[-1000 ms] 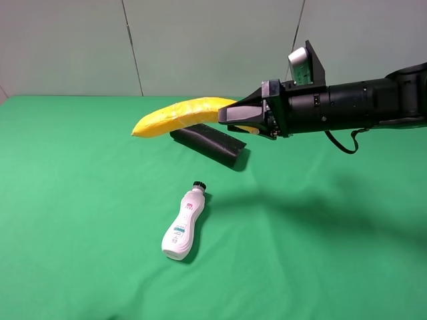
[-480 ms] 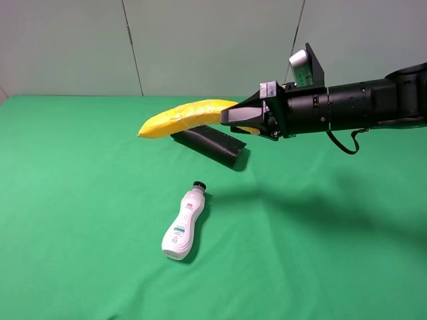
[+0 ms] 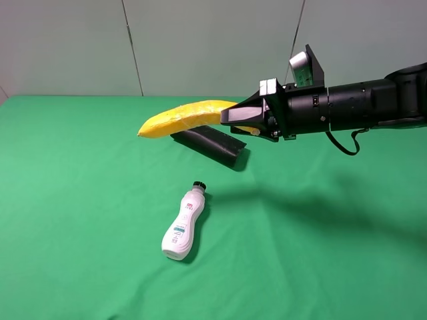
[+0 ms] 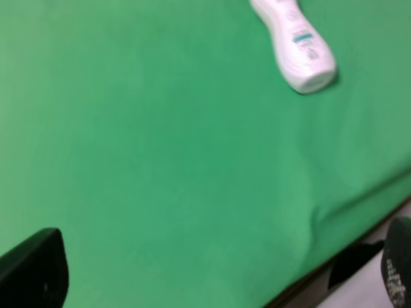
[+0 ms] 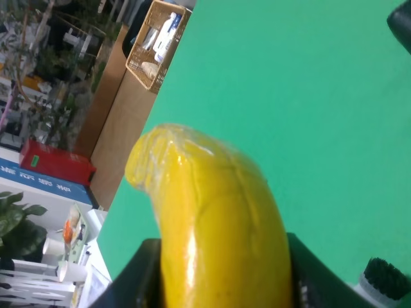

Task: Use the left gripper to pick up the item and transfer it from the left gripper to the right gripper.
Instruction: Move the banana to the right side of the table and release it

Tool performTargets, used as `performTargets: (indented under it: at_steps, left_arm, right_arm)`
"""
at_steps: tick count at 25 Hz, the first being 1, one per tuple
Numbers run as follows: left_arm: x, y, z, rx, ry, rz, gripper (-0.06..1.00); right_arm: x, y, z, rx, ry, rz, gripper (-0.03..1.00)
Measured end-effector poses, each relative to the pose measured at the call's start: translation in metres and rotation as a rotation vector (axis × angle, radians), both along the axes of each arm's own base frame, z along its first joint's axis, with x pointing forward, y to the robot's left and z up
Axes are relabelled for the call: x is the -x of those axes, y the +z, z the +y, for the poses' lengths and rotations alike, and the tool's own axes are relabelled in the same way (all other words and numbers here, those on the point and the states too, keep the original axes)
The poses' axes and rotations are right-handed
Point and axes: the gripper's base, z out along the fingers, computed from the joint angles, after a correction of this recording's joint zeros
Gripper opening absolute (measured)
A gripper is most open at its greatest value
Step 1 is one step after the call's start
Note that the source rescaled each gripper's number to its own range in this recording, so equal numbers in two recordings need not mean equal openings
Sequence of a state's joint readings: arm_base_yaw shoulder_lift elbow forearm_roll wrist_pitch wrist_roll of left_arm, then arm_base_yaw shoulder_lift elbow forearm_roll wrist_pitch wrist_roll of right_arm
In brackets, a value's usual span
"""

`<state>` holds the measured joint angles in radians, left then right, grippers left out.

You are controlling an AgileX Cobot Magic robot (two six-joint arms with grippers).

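Observation:
A yellow banana [image 3: 180, 117] is held in the air over the green table, pointing left. My right gripper [image 3: 245, 121] is shut on its right end; in the right wrist view the banana [image 5: 212, 205] fills the space between the fingers [image 5: 146, 277]. My left gripper [image 4: 215, 282] is open and empty, its two fingertips far apart high over the cloth near the table's edge. The left arm does not show in the exterior high view.
A white bottle [image 3: 183, 227] with a black cap lies on the green cloth [image 3: 320, 253]; it also shows in the left wrist view [image 4: 295, 42]. A black cylindrical object [image 3: 210, 145] lies on the table under the banana. The table's edge [image 4: 334, 269] is close to my left gripper.
My right gripper has carried the banana slightly to the right, then held still. The bottle and the black object have not moved.

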<state>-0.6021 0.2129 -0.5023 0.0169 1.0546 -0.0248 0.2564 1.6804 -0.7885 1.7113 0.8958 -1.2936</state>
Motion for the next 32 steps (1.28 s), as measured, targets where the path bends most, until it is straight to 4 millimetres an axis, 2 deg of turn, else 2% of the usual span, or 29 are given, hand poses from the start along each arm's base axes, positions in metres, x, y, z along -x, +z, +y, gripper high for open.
performTargets:
  at_steps: [6,14,17,26,32]
  left_arm:
    - [0.005,0.000,0.007,0.024,0.195,-0.047,0.96]
    - [0.027,0.001,0.013,0.071,0.474,-0.194,0.96]
    - [0.028,0.000,0.013,0.068,0.533,-0.205,0.96]
    - [0.028,0.000,0.012,0.063,0.581,-0.207,0.96]
    - [0.028,0.000,0.012,0.063,0.581,-0.207,0.96]
  right_arm:
    - [-0.002,-0.004,-0.002,0.042,-0.027,0.008,0.00]
    - [-0.006,-0.012,-0.009,0.154,-0.083,0.017,0.00]
    - [-0.006,-0.014,-0.011,0.186,-0.093,0.017,0.00]
    - [-0.007,-0.018,-0.014,0.240,-0.108,0.024,0.00]
    - [-0.004,-0.005,-0.020,0.298,-0.138,-0.023,0.00]
